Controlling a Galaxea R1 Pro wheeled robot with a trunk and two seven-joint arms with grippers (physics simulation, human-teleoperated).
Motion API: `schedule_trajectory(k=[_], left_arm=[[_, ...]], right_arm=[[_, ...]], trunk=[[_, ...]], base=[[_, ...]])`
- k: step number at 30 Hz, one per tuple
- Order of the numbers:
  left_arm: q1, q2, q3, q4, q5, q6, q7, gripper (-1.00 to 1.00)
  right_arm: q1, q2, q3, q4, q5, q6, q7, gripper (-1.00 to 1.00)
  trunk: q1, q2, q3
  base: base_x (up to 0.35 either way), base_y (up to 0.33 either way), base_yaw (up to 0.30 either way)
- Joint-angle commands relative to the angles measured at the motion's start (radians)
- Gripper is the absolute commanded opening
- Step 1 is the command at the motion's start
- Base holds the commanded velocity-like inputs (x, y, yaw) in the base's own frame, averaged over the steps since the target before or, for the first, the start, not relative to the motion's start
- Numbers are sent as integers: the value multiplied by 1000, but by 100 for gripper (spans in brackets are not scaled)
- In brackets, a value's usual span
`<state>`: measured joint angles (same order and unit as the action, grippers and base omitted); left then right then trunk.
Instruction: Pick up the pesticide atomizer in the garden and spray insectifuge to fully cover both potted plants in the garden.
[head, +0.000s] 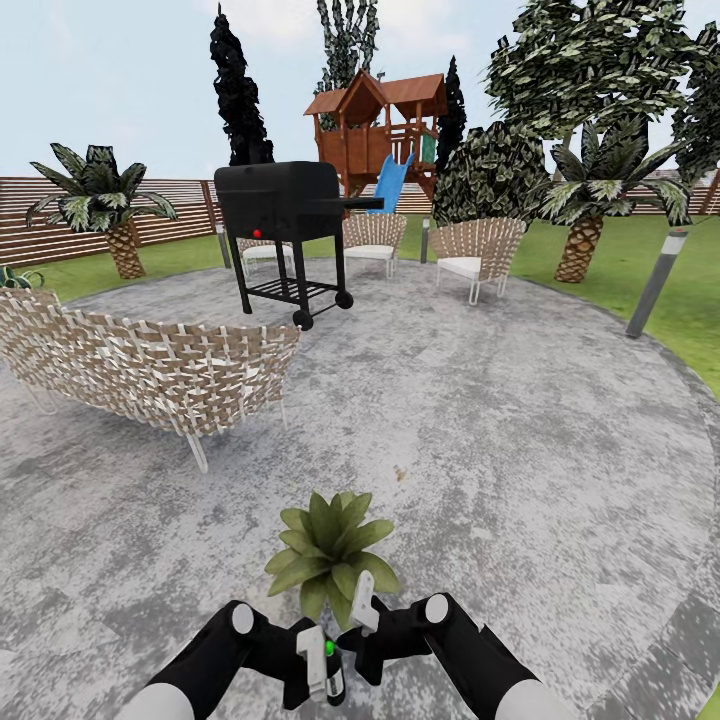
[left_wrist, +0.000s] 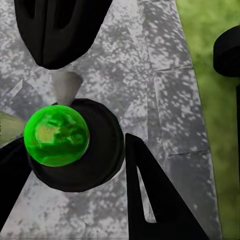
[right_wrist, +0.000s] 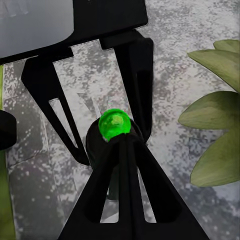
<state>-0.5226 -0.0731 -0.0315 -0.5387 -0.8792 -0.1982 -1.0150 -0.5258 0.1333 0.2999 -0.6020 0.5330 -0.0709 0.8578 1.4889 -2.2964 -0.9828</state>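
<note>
One potted plant (head: 330, 555), a rosette of broad pointed green leaves, stands on the grey patio right in front of my arms; its pot is hidden under the leaves. My left gripper (head: 322, 662) is shut on the pesticide atomizer (head: 331, 668), a slim dark bottle with a bright green dot at its top. In the left wrist view the atomizer (left_wrist: 56, 135) sits between the two black fingers (left_wrist: 155, 200). My right gripper (head: 362, 605) hovers just beside it, fingers together and empty. The right wrist view shows the atomizer (right_wrist: 115, 125) beyond those fingers and the plant's leaves (right_wrist: 215, 120) alongside.
On the round patio (head: 500, 430) stand a woven sofa (head: 150, 365) at left, a black grill (head: 285, 200) behind it and woven chairs (head: 480, 250). A grey bollard lamp (head: 655, 280) marks the right edge by the lawn. Palms, a playset and a fence lie beyond.
</note>
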Motion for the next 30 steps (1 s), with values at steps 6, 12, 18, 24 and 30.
schedule_trajectory(k=[6, 12, 18, 24, 30], left_arm=[[0, 40, 1, -1, -21, -6, -1, -100], [0, 146, 3, -1, -22, 3, -30, -100], [-1, 254, 9, -1, -8, 2, -37, -100], [3, 276, 78, -1, -10, 6, -26, -100], [1, 275, 313, -10, -11, 12, -17, -100]], right_arm=[[0, 0, -1, -1, 11, -7, 1, -100], [0, -3, -1, 2, 12, -7, 1, -100], [0, -6, -1, 11, 12, -7, 0, 100], [3, -31, -4, 16, 7, -11, -62, 100], [6, -61, -6, 250, -40, -145, -506, 100]], trunk=[[0, 0, -1], [0, 0, -1], [0, 0, -1], [0, 0, -1], [0, 0, -1]], base=[[0, 0, 0], [0, 0, 0], [0, 0, 0], [0, 0, 0], [0, 0, 0]])
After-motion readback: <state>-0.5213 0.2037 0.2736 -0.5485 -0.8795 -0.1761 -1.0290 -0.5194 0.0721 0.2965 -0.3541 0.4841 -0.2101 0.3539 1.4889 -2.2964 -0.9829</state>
